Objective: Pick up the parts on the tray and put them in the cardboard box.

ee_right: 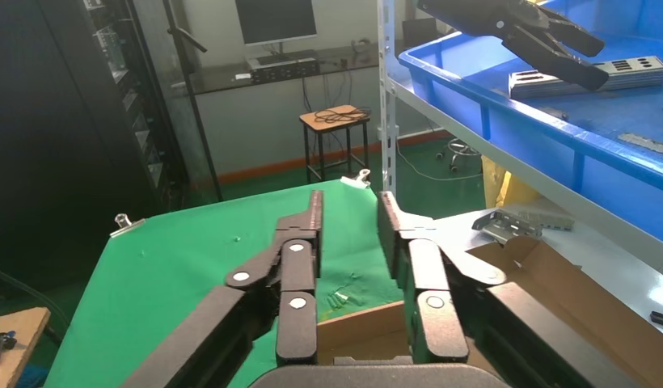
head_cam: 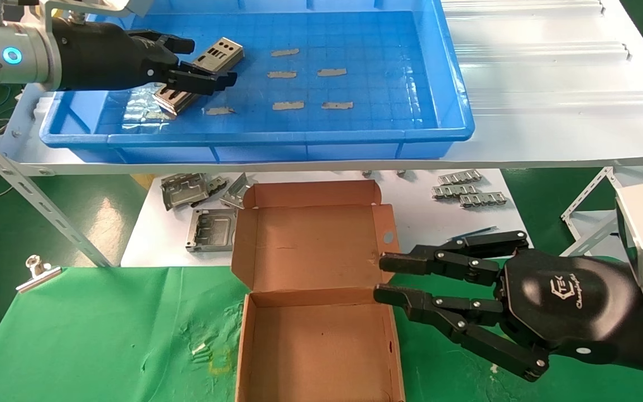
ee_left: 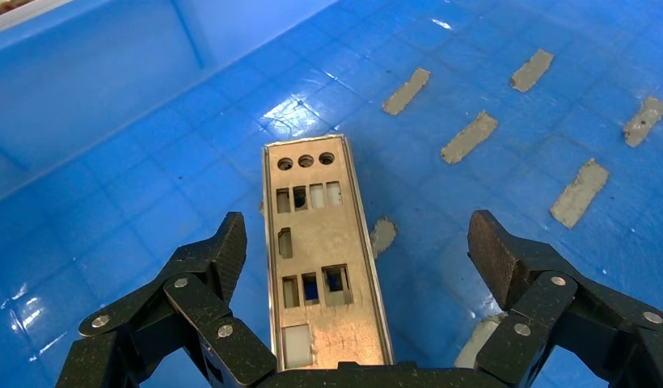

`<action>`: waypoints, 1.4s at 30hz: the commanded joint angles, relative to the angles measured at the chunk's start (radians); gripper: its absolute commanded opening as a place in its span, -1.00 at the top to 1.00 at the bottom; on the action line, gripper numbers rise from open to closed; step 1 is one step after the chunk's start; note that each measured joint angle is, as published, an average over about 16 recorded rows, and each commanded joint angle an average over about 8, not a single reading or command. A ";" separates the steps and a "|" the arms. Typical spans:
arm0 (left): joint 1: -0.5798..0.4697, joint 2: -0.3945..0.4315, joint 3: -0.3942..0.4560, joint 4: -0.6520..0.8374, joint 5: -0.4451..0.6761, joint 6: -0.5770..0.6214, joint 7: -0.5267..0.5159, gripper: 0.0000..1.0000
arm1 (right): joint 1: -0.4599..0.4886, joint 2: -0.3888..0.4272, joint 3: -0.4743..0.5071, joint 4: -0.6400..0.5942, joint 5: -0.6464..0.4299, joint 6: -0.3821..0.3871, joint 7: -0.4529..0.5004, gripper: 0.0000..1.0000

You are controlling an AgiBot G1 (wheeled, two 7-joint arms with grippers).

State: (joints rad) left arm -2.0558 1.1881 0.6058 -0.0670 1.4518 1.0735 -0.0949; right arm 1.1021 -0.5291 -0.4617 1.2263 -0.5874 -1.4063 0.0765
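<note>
The blue tray [head_cam: 254,137] sits on the upper shelf. Near its left end lies a long silver part [head_cam: 224,51] with punched holes; the part's other end [head_cam: 169,99] shows beneath my left gripper. My left gripper [head_cam: 212,61] hovers open over that part [ee_left: 320,242], its fingertips [ee_left: 231,242] standing clear on either side of the plate. The brown cardboard box [head_cam: 316,346] lies open and empty on the green cloth, its lid [head_cam: 310,245] folded back. My right gripper [head_cam: 380,276] is only slightly open beside the box's right wall, holding nothing; it also appears in its own view [ee_right: 350,198].
Several grey tape strips [head_cam: 285,74] are stuck to the tray floor. Squarish grey brackets [head_cam: 210,229] and small clips [head_cam: 469,192] lie on the white lower shelf behind the box. A binder clip [head_cam: 37,273] holds the green cloth [head_cam: 104,335] at the left.
</note>
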 commanded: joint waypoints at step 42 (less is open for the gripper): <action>-0.007 0.025 -0.016 0.063 -0.023 -0.089 -0.021 0.96 | 0.000 0.000 0.000 0.000 0.000 0.000 0.000 -1.00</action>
State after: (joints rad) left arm -2.0618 1.2140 0.5905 -0.0026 1.4303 0.9860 -0.1167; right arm 1.1021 -0.5291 -0.4617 1.2263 -0.5874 -1.4063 0.0765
